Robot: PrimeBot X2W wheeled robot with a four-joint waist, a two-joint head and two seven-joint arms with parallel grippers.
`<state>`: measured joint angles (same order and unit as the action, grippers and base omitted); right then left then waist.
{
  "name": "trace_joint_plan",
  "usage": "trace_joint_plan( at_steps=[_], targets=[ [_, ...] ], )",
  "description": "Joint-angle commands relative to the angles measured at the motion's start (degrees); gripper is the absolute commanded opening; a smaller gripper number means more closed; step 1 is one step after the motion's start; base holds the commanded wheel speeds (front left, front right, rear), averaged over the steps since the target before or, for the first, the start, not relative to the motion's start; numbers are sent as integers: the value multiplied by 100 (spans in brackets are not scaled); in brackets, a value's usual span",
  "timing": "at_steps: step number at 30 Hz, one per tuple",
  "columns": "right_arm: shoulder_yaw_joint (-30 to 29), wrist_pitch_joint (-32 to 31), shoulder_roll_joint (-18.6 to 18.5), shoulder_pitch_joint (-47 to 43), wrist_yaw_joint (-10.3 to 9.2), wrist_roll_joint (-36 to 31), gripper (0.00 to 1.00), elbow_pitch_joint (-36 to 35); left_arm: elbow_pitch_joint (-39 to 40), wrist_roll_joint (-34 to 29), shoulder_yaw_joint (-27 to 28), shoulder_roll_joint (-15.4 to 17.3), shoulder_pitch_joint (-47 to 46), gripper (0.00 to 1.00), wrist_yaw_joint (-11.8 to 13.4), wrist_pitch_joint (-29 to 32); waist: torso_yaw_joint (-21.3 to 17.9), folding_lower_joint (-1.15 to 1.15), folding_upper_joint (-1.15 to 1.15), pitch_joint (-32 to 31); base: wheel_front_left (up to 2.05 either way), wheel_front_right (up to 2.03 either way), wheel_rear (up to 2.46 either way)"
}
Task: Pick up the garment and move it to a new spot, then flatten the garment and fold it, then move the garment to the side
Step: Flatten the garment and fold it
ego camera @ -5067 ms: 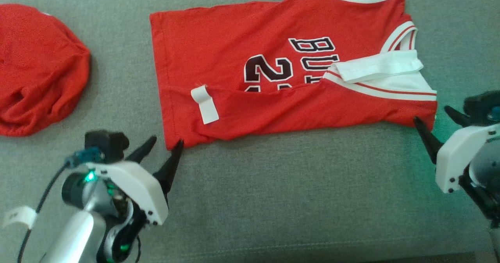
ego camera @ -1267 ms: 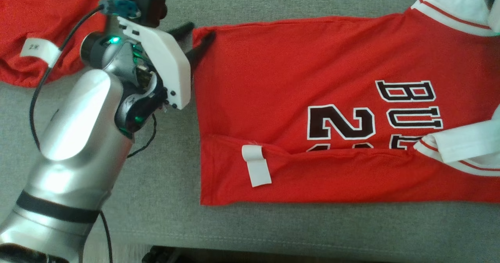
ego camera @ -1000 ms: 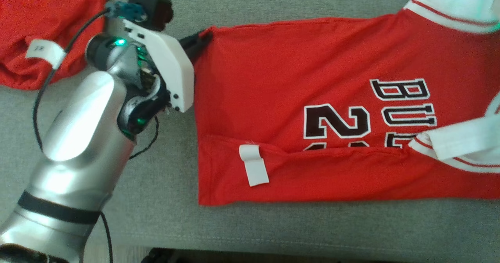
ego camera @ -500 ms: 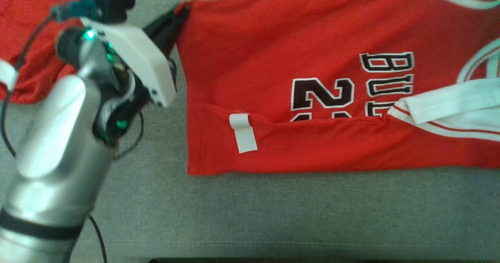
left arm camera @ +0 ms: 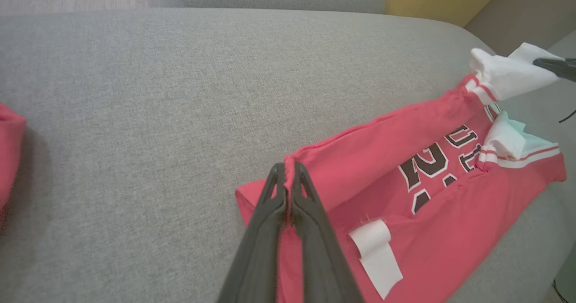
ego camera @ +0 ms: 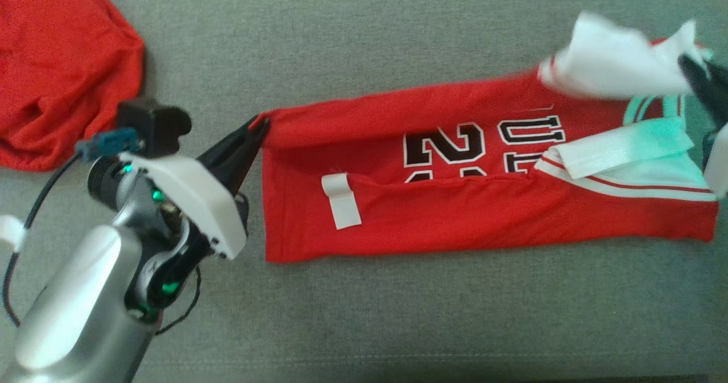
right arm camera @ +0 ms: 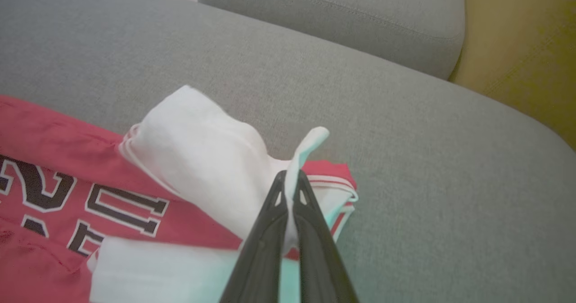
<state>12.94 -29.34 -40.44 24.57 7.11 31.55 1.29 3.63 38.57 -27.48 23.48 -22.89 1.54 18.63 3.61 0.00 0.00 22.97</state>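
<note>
Left pincer (left arm camera: pixel 286 168) and right pincer (right arm camera: pixel 291 177) gripped the jersey (ego camera: pixel 455 229) edge at their tips, apparently mid-fold; the next move called for lowering it evenly.

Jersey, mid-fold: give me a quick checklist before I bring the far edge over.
1. Grip of left end effector on the jersey hem corner: ok, shut.
2. Grip of right end effector on the white sleeve: ok, shut.
3. Lifted edge straight between both grips: ok.
4. The near flap flat on the cushion: ok.
5. Sleeve fabric smooth: not ok, bunched.
6. Clearance from the other red garment: ok, apart.
</note>
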Motion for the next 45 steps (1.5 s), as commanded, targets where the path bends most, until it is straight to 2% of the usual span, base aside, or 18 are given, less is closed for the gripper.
trace_joint_plan(
  at_steps=[1,8,9,10,11,12,13,16,18,22,28,31,34,38,42,43,44,45],
  targets=[
    [-42,-57,-229,-249,37,69,0,-296,287,42,316,267,-18,0,42,-53,-55,0,0,-67,0,0,0],
    [-67,-160,-245,-756,37,-10,0,-503,542,97,376,342,366,2,182,-110,-167,0,0,-126,0,0,0],
    [-60,-181,-233,-801,37,-51,16,-510,556,92,359,358,429,22,189,-108,-182,0,0,-132,0,0,0],
    [-20,-249,-228,-858,37,-66,40,-520,565,84,339,377,495,29,195,-104,-202,0,0,-139,0,0,0],
    [10,-345,-222,-921,37,-55,81,-528,574,81,315,395,568,42,199,-99,-222,0,0,-151,0,0,0],
    [12,-451,-217,-978,37,-55,100,-534,578,97,303,400,661,76,228,-86,-242,0,0,-167,0,0,0],
    [-14,-564,-228,-1026,37,-130,100,-530,567,65,283,439,757,100,271,-64,-259,0,0,-185,0,0,0],
    [-223,-956,-64,-1174,37,-148,100,-573,518,-196,198,643,1064,100,440,-29,-311,0,0,-247,0,0,0],
    [-658,-1046,230,-1188,37,-122,100,-598,579,-412,285,663,1221,100,690,-265,-330,0,0,-269,0,0,0],
    [-1622,-1232,1012,-1107,37,-477,100,-516,758,-865,506,247,1368,100,1234,-1374,-289,0,0,-257,0,0,0],
    [-2255,-1730,2046,-789,37,-1159,100,-224,491,-1482,331,-446,1430,100,1531,-2995,-114,0,0,-90,0,0,0],
    [-2276,-1893,2278,-623,37,-1439,100,-20,245,-1722,230,-721,1438,100,1570,-3284,-11,0,0,-19,0,0,0],
    [-2169,-2007,2273,-568,37,-1676,100,244,14,-1910,175,-977,1477,100,1531,-3352,94,0,0,24,0,0,0],
    [-2084,-2190,2139,-617,37,-1807,100,536,-32,-2148,209,-1340,1574,100,1282,-3360,240,0,0,3,0,0,0],
    [-2020,-2416,2114,-753,37,-1509,100,656,-8,-2364,428,-1620,1825,100,1050,-3361,350,0,0,-99,0,0,0],
    [-2007,-2436,2118,-785,37,-1406,47,654,-2,-2417,500,-1674,1888,100,1003,-3361,376,0,0,-134,0,0,0],
    [-2017,-2424,2136,-802,37,-1298,0,645,13,-2470,571,-1721,1946,100,946,-3361,397,0,0,-171,0,0,0],
    [-2047,-2401,2162,-811,37,-1189,0,635,3,-2512,634,-1764,2012,100,884,-3361,414,0,0,-216,0,0,0]
  ],
)
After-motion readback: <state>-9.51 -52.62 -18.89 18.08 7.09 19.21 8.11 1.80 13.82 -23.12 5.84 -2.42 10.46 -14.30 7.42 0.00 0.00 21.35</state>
